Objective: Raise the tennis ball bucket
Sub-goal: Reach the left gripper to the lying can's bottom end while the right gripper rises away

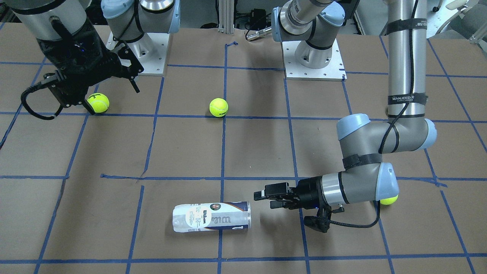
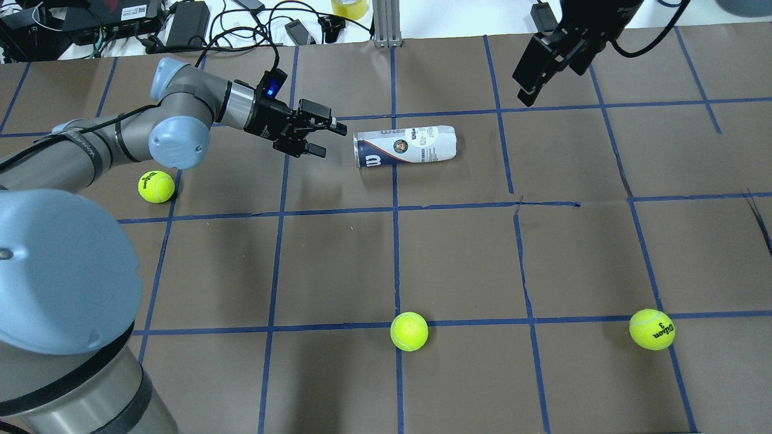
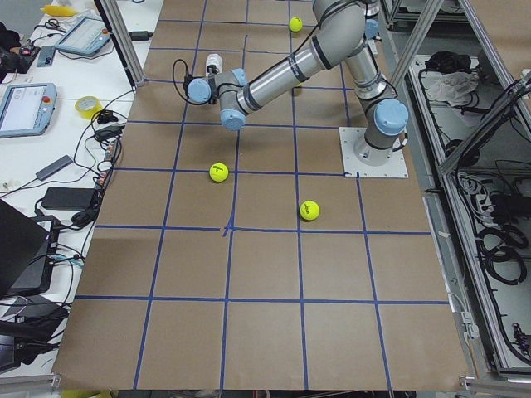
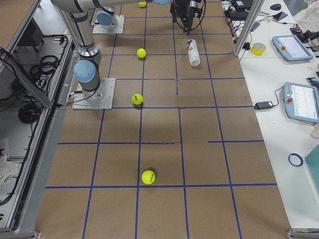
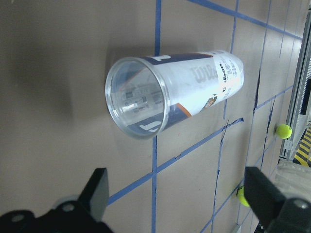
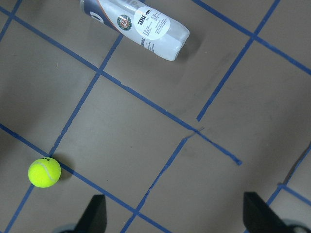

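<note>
The tennis ball bucket [image 2: 405, 146] is a clear can with a white and navy Wilson label. It lies on its side on the brown table and looks empty. Its open mouth [image 5: 137, 97] faces my left gripper [image 2: 332, 138], which is open, held at a slant, and a short gap from the can's end. It also shows in the front view [image 1: 212, 216] with the left gripper [image 1: 264, 199] beside it. My right gripper [image 2: 531, 84] is open and empty, high above the table and well apart from the can [image 6: 138, 26].
Five yellow-green tennis balls lie loose, among them one under my left arm [image 2: 156, 186], one at the near middle [image 2: 409, 331], one at the near right [image 2: 652, 329]. Blue tape lines grid the table. Cables and boxes sit past the far edge [image 2: 181, 18].
</note>
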`<action>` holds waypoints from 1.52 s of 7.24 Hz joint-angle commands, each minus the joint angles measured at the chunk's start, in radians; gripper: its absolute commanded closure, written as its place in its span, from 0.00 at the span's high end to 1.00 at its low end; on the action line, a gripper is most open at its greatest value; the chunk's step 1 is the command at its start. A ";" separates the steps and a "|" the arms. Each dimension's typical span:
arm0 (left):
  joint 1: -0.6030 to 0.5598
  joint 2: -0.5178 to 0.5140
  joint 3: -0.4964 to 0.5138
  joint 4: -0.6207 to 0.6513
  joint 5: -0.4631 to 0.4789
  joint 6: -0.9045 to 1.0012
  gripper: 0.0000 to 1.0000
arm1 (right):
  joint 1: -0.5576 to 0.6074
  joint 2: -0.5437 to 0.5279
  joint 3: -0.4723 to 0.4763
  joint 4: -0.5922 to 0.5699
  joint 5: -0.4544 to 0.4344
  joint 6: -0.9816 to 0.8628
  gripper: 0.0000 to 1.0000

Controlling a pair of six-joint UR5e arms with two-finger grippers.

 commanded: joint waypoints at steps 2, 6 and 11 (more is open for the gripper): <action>-0.012 -0.073 0.003 0.046 -0.169 0.010 0.91 | 0.004 -0.073 0.063 -0.007 -0.012 0.211 1.00; -0.072 -0.110 0.005 0.151 -0.167 -0.003 0.51 | 0.005 -0.099 0.068 0.048 -0.078 0.454 1.00; -0.107 -0.035 0.045 0.489 -0.150 -0.566 0.00 | 0.005 -0.106 0.078 0.057 -0.075 0.558 1.00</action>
